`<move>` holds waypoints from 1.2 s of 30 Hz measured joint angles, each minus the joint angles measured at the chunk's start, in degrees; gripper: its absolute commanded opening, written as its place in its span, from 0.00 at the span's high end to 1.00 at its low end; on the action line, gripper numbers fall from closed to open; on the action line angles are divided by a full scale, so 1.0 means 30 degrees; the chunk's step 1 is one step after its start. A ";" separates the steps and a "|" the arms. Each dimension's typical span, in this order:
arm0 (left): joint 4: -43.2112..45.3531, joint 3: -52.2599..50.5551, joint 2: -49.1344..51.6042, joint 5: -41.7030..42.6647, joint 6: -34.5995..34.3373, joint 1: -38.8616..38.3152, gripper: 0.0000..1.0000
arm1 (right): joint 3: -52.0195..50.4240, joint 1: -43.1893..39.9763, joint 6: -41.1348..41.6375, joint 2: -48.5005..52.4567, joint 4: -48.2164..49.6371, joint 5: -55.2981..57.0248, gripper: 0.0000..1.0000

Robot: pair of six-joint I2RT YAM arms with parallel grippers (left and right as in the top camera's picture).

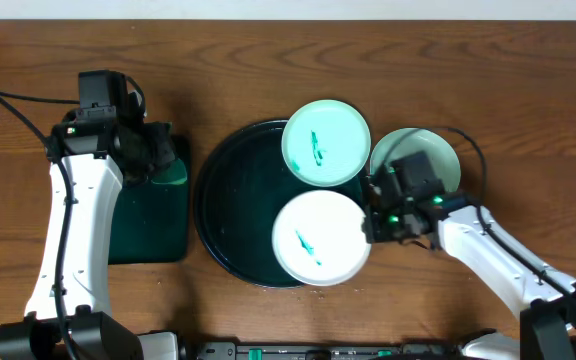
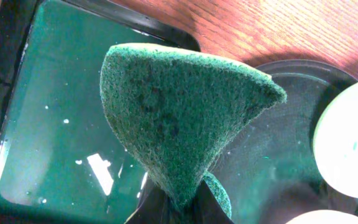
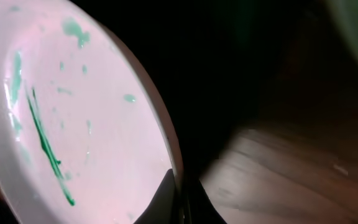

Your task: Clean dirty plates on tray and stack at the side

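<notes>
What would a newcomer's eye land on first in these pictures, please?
The big green scouring pad fills the left wrist view, pinched in the left gripper above the rectangular tray. Next come the green smears on the white plate and the mint plate at the round black tray, with the right gripper closed on the white plate's rim.

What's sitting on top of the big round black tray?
Two plates: a mint-green plate and a white plate, both smeared green, on the right side of the tray. The tray floor beneath them is covered. The right gripper grips the white plate's edge.
</notes>
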 measured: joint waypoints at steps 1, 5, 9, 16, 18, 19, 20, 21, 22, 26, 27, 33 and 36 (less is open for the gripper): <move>0.0000 0.0000 0.0000 0.0000 0.0000 0.0000 0.93 | 0.0430 0.0481 0.0284 0.0000 0.0233 -0.0007 0.99; 0.0000 0.0000 0.0000 0.0000 0.0000 0.0000 0.93 | 0.1872 0.2033 0.2004 -0.0007 0.1355 0.0321 0.99; 0.0000 0.0000 0.0000 0.0000 0.0000 0.0000 0.93 | 0.2164 0.3279 0.3847 0.0087 0.2783 0.1231 0.99; 0.0007 0.0000 0.0000 0.0000 0.0000 0.0000 0.93 | 0.3570 0.4860 0.5566 0.3767 0.3293 0.2433 0.99; 0.0007 0.0000 0.0000 0.0000 0.0000 0.0000 0.93 | 0.4707 0.5289 0.5770 0.5042 0.1923 0.2761 0.99; 0.0007 0.0000 0.0000 0.0000 0.0000 0.0000 0.93 | 0.5260 0.5493 0.5821 0.5544 0.1304 0.2958 0.99; 0.0007 0.0000 0.0000 0.0000 0.0000 0.0000 0.93 | 0.5763 0.5646 0.5843 0.5974 0.0933 0.3082 0.97; 0.0007 0.0000 0.0000 0.0000 0.0000 0.0000 0.93 | 0.6237 0.5756 0.5843 0.6295 0.0605 0.3155 0.91; 0.0007 0.0000 0.0000 0.0000 0.0000 0.0000 0.93 | 0.6586 0.5807 0.5923 0.6499 0.0437 0.3220 0.81; 0.0007 0.0000 0.0000 0.0000 0.0000 0.0000 0.92 | 0.7125 0.5821 0.5872 0.6615 0.0299 0.3373 0.53; 0.0007 0.0000 0.0000 0.0000 0.0000 0.0000 0.93 | 0.7184 0.5821 0.5690 0.6615 0.0270 0.3359 0.51; 0.0007 0.0000 0.0000 0.0000 0.0000 0.0000 0.93 | 0.8160 0.5821 0.3869 0.6674 -0.0954 0.3082 0.52; 0.0007 0.0000 0.0000 0.0000 0.0000 0.0000 0.93 | 0.9143 0.5748 0.2718 0.6878 -0.1654 0.3206 0.59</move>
